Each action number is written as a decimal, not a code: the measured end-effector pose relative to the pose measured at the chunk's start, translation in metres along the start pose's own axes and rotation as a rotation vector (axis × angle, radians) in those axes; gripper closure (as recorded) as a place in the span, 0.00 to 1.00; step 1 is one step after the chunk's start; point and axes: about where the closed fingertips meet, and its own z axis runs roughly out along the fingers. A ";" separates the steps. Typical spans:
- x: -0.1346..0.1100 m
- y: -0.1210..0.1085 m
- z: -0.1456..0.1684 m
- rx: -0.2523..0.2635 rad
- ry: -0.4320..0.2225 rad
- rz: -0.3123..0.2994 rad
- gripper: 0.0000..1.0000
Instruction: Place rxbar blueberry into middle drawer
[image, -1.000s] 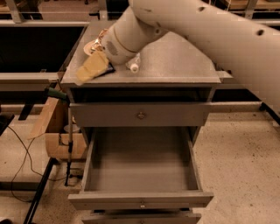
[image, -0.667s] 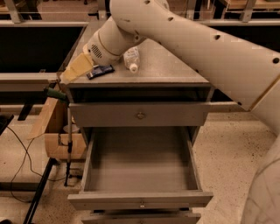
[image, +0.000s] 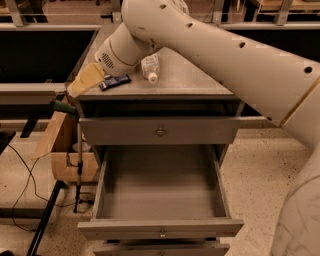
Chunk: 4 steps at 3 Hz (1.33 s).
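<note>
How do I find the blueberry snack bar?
Look on top of the grey cabinet, above the open middle drawer. Near the front corner on the picture's left, beside the robot's gripper, lies the rxbar blueberry. It is flat and dark blue, unlike the clear bottle beside it.

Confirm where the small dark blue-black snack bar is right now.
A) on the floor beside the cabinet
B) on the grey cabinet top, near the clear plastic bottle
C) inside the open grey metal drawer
B: the dark blue-black snack bar lies on the grey cabinet top, between the gripper at the top's left edge and the clear plastic bottle; the open grey metal drawer below does not hold it.
</note>
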 end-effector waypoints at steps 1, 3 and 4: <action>-0.005 -0.024 0.021 0.054 -0.004 -0.008 0.00; -0.007 -0.086 0.056 0.152 0.030 -0.002 0.00; -0.007 -0.108 0.070 0.170 0.054 0.002 0.00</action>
